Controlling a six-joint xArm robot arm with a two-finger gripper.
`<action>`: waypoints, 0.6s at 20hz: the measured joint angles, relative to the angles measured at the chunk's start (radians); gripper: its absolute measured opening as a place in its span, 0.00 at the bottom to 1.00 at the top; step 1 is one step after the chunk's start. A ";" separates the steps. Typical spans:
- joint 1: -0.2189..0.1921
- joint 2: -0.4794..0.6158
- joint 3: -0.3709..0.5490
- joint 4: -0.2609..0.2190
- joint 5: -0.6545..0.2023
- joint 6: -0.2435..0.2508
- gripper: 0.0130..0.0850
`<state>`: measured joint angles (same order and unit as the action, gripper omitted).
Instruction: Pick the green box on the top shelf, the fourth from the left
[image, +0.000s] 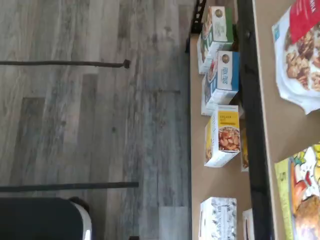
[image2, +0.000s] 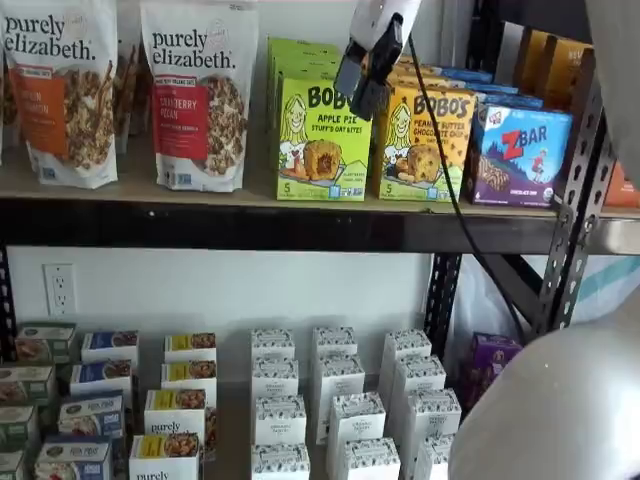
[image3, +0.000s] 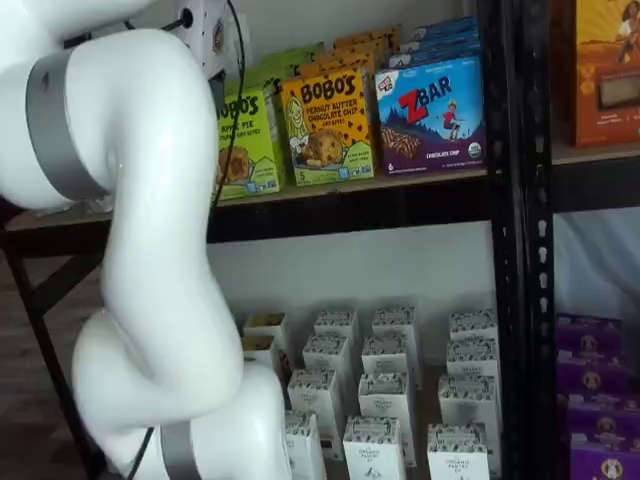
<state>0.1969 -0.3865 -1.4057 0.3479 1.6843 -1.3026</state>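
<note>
The green box (image2: 322, 150) stands upright on the top shelf (image2: 250, 225), lime-green with "BOBO'S APPLE PIE" lettering and more green boxes behind it. In a shelf view my gripper (image2: 354, 98) hangs from above in front of the green box's upper right corner, its black fingers (image2: 348, 72) open and holding nothing. In a shelf view the white arm covers part of the green box (image3: 250, 140), and only the gripper's white body (image3: 210, 30) shows. The wrist view catches an edge of the green box (image: 295, 195) on the tan shelf board (image: 280, 130).
Beside the green box stand an orange-yellow Bobo's box (image2: 425, 145), a blue ZBar box (image2: 515, 155) and granola bags (image2: 200, 95). Small white cartons (image2: 335, 400) fill the lower level. Black uprights (image3: 520, 200) frame the shelves. The arm's cable (image2: 445, 170) hangs in front.
</note>
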 joint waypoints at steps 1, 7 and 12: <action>0.001 0.005 -0.007 0.002 -0.003 0.002 1.00; -0.004 0.045 -0.057 0.020 -0.008 0.003 1.00; -0.020 0.089 -0.117 0.045 -0.001 -0.002 1.00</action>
<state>0.1766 -0.2970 -1.5228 0.3928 1.6837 -1.3049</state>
